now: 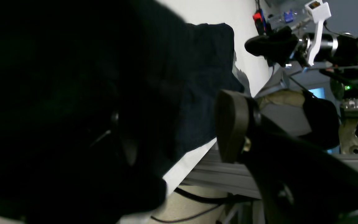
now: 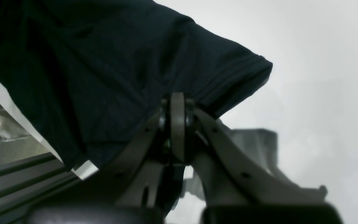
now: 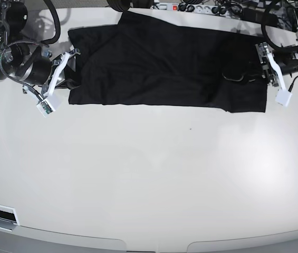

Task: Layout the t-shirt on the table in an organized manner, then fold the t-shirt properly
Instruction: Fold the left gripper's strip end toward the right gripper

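At the far left of the white table [image 3: 149, 179], the right arm reaches in low from the left edge, its wrist turned so that the right gripper [image 3: 74, 69] points rightward into the left end of the black t-shirt [image 3: 159, 66]. The right wrist view shows its fingers [image 2: 177, 124] pressed together, pinching a hemmed edge of the cloth. The t-shirt lies flat as a long folded band along the far side of the table, its near edge fairly straight, a few wrinkles towards its right end. At that right end the left arm comes in from the right edge with the left gripper [image 3: 243, 76] over the cloth; in the left wrist view one finger [image 1: 231, 124] stands clear of the fabric, the jaws spread apart.
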You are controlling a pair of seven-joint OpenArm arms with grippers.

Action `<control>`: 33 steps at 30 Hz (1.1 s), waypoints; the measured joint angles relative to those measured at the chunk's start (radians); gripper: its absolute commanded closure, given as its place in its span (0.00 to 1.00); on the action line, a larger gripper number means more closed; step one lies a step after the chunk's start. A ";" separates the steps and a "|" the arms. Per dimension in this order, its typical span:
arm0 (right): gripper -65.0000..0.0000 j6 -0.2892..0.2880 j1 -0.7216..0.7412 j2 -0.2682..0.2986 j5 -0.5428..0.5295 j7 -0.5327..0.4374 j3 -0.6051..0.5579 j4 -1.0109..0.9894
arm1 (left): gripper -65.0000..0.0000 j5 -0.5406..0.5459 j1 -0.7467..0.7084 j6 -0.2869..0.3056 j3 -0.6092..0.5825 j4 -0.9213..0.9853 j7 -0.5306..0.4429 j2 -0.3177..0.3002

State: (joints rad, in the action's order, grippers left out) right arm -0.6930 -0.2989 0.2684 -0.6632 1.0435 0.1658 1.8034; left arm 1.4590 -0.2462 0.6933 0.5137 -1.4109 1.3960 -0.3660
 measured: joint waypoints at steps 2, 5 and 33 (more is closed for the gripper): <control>1.00 0.000 0.000 0.000 0.000 0.000 0.000 0.000 | 0.40 0.000 0.000 0.000 -0.008 0.000 -0.001 0.000; 1.00 0.000 0.000 0.000 0.000 0.000 0.000 0.000 | 0.66 0.000 0.011 0.000 -0.006 -0.001 0.000 0.001; 1.00 0.000 0.000 0.000 0.000 0.000 0.000 0.000 | 1.00 -0.645 0.059 -0.002 -0.038 -0.010 -0.529 -0.001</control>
State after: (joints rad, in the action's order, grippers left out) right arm -0.6930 -0.2989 0.2680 -0.6636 1.0439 0.1658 1.8034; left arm 0.8143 -0.1871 0.6914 0.4759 -1.4212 0.8669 -0.3668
